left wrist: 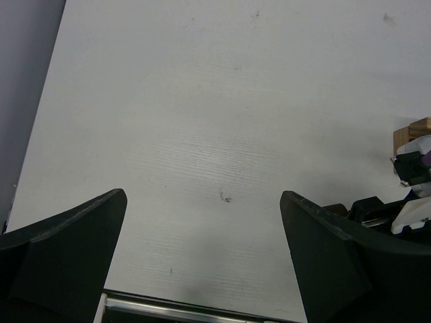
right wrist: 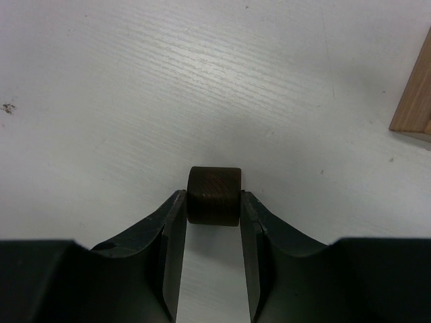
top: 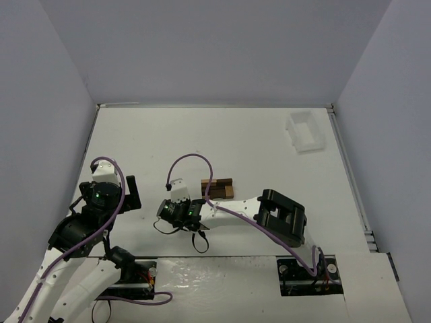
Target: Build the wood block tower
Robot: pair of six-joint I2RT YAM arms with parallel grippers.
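Observation:
The wood block tower (top: 217, 188) is a low stack of dark brown and light tan blocks near the middle of the table. A tan corner of it shows at the right edge of the right wrist view (right wrist: 414, 101) and of the left wrist view (left wrist: 419, 128). My right gripper (right wrist: 213, 202) is shut on a small dark brown block (right wrist: 213, 192), held at the fingertips over the white table. In the top view this gripper (top: 195, 225) is just left of and nearer than the tower, and its block is hidden. My left gripper (left wrist: 202, 195) is open and empty, at the left (top: 128, 195).
A white rectangular tray (top: 306, 131) lies at the far right corner. Grey walls enclose the table on the left, back and right. The right arm's elbow (top: 283, 215) lies right of the tower. Purple cables loop over both wrists.

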